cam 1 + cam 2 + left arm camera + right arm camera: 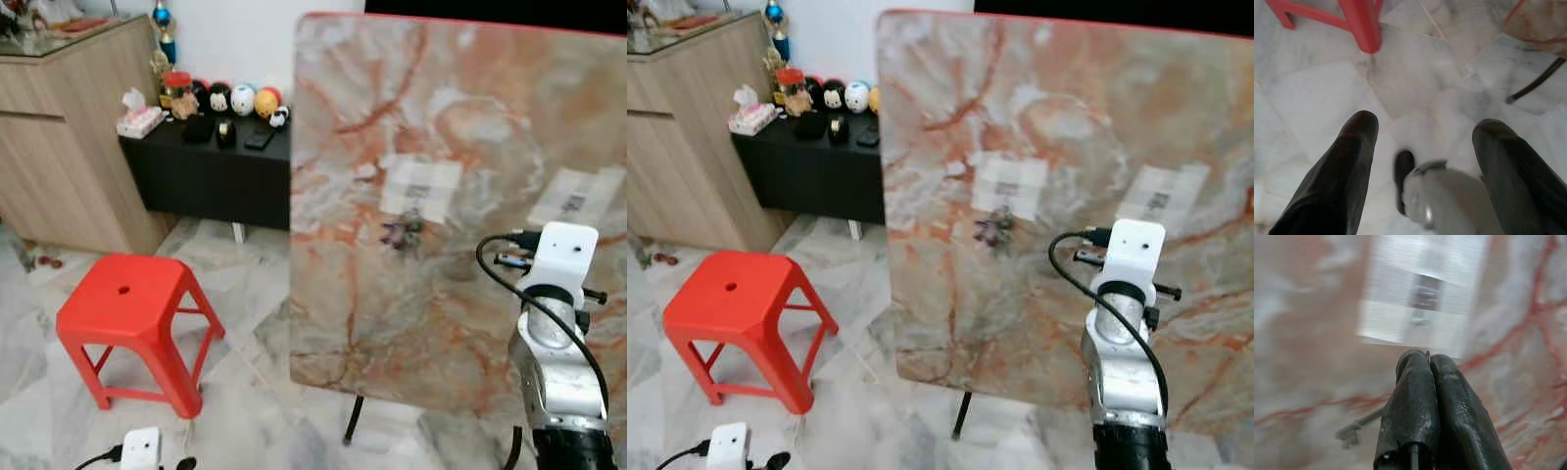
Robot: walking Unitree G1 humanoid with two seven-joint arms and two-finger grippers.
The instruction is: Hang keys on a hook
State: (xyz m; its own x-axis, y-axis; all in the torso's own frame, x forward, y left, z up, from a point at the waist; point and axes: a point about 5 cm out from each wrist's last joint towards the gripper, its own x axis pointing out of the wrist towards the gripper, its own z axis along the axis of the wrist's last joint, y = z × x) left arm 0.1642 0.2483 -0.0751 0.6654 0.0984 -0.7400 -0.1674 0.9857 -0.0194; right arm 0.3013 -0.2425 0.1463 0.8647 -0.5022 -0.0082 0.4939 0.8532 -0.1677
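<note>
the right gripper [1427, 363] has its two black fingers pressed together, pinching a thin metal ring at the tips; a key [1359, 427] hangs from it, its shank running slantwise down and away from the fingertips, bit end lowest. the fingers are matte, slightly pebbled rubber, rounded at the tips.

the target hook [1421, 303] lies straight ahead of the fingertips and a little above them in the right wrist view, near but apart. it is a small dark hook on a pale, square, translucent adhesive pad [1420, 293] stuck to an upright marble-patterned board [372, 323]. the board is glossy, cream and grey with rust-red veins, red at its top edge, and stands on a thin dark leg. in the head views this pad [576, 201] sits just above the right wrist's white camera housing [556, 257]. a second pad [421, 186] further toward the robot's left already carries a dark bunch of keys [402, 231].

judgement: the right arm is the working arm, and the ring must be raised over the hook tip, then lowered.

the left gripper [1422, 147] hangs idle, fingers spread, over pale marble floor tiles [1312, 107] beside a red plastic stool [132, 313].
</note>
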